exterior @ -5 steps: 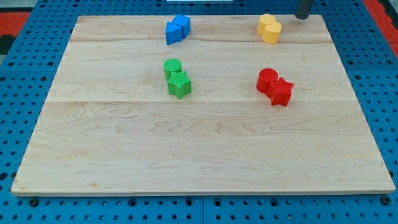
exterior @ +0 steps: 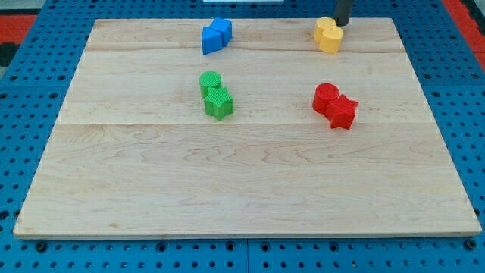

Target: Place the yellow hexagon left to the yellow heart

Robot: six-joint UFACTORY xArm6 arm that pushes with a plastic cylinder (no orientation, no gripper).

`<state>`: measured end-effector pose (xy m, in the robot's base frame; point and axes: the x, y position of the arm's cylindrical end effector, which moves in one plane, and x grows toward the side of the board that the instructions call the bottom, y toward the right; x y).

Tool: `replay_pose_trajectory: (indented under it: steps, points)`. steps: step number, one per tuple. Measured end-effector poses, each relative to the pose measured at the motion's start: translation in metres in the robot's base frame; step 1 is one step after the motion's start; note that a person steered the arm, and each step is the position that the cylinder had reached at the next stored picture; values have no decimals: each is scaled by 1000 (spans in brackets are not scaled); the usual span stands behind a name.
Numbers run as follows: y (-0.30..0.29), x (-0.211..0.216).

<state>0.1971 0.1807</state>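
- Backdrop first: a pale wooden board (exterior: 250, 174) sits on a blue pegboard (exterior: 23, 152) full of holes, with a bit of red showing in the top corners.
- Block count is eight, in four touching pairs, two of each colour.
- Two yellow ones up around 1 o'clock on the board: what looks like the yellow hexagon (exterior: 326, 26) toward the view's top and the yellow heart (exterior: 331, 40) right at its 5 o'clock, touching. Honestly the shapes are tough to call at this size.
- Two blue blocks (exterior: 217, 35) at about 11 o'clock, pressed together, shapes not clear to me.
- Two green ones near the middle-left: a green cylinder (exterior: 210, 81) with a green star (exterior: 219, 103) at its 5 o'clock.
- Two red ones at 3 o'clock of the green pair: a red cylinder (exterior: 326, 97) and a red star (exterior: 342, 112), touching.
- My tip (exterior: 341, 23) is a plain dark rod, nothing to open or close, holding nothing. It's at the board's top edge, just at 2 o'clock of the yellow pair; can't tell if it's actually touching.
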Motion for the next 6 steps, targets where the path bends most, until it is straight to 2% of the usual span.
replay_pose_trajectory:
  steps: [3,4,6]
  points:
    - [-1,11]
    - [-1,-6]
    - [0,-5]
